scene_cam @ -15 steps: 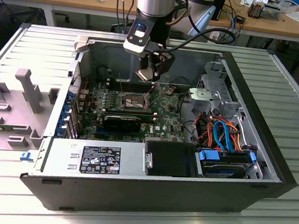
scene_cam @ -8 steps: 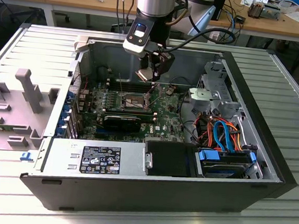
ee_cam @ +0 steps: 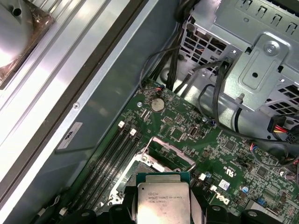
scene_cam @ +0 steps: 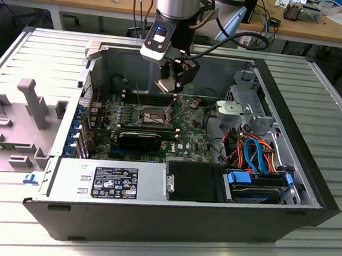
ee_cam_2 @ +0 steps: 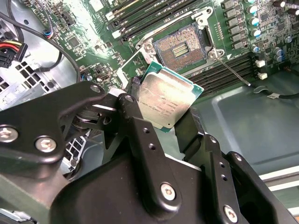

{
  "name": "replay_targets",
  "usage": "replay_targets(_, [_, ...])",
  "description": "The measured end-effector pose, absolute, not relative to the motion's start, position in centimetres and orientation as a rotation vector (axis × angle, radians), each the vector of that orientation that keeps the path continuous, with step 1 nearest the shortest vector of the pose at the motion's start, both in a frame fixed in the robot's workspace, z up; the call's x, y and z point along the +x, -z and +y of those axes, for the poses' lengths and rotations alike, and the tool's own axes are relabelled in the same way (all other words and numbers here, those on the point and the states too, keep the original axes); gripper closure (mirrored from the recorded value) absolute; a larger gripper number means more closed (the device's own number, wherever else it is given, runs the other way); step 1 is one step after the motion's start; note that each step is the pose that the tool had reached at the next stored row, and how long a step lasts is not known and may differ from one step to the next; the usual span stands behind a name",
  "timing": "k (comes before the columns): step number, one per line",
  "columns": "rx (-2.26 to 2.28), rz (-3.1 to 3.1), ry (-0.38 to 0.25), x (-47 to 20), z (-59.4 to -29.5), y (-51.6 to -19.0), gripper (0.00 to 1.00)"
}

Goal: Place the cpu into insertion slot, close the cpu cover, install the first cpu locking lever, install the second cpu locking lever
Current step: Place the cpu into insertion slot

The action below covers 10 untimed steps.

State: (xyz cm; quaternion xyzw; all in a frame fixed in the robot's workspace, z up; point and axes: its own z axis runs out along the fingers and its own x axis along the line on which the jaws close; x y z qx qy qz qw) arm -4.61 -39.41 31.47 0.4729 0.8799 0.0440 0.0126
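My gripper (ee_cam_2: 163, 117) is shut on the cpu (ee_cam_2: 167, 99), a flat square chip with a dull silver top, pinched at two opposite edges between the black fingers (ee_cam_2: 135, 112). In the exterior view the gripper (scene_cam: 172, 97) hangs inside the open computer case, just above the green motherboard (scene_cam: 186, 129). The insertion slot (ee_cam_2: 181, 46) lies bare below, with a dark centre and a silver rim, a short way off from the chip. In the first wrist view the cpu (ee_cam: 163, 200) sits level, and the thin silver cpu cover (ee_cam: 174, 149) stands raised beyond it. A thin locking lever (ee_cam_2: 231, 72) sticks out free beside the slot.
Long black memory slots (ee_cam: 112, 156) flank the socket. A metal drive cage (ee_cam: 254, 70) with black cables (ee_cam: 205, 100) stands close by. The power supply (scene_cam: 112, 180) and a blue-tabbed drive bay with orange and blue cables (scene_cam: 258, 153) fill the case's near side. Case walls surround the board.
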Motion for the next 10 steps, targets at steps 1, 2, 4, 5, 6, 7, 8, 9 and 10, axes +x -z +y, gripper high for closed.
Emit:
replay_targets(1, [1.475,2.741,-0.137,-4.61,-39.41,-31.47,0.46])
replay_targets(2, [1.477,2.741,-0.137,-4.61,-39.41,-31.47,0.46])
replay_targets(4, [1.480,2.739,-0.137,-4.61,-39.41,-31.46,0.46])
replay_targets(5, [1.483,2.737,-0.137,-4.61,-39.41,-31.47,0.46])
replay_targets(6, [1.484,2.736,-0.137,-4.61,-39.41,-31.47,0.46])
replay_targets(7, [1.485,2.736,-0.137,-4.61,-39.41,-31.47,0.46])
replay_targets(8, [1.487,2.735,-0.137,-4.61,-39.41,-31.46,0.46])
replay_targets(9, [1.488,2.734,-0.137,-4.61,-39.41,-31.46,0.46])
replay_targets(10, [1.490,2.733,-0.137,-4.61,-39.41,-31.46,0.46])
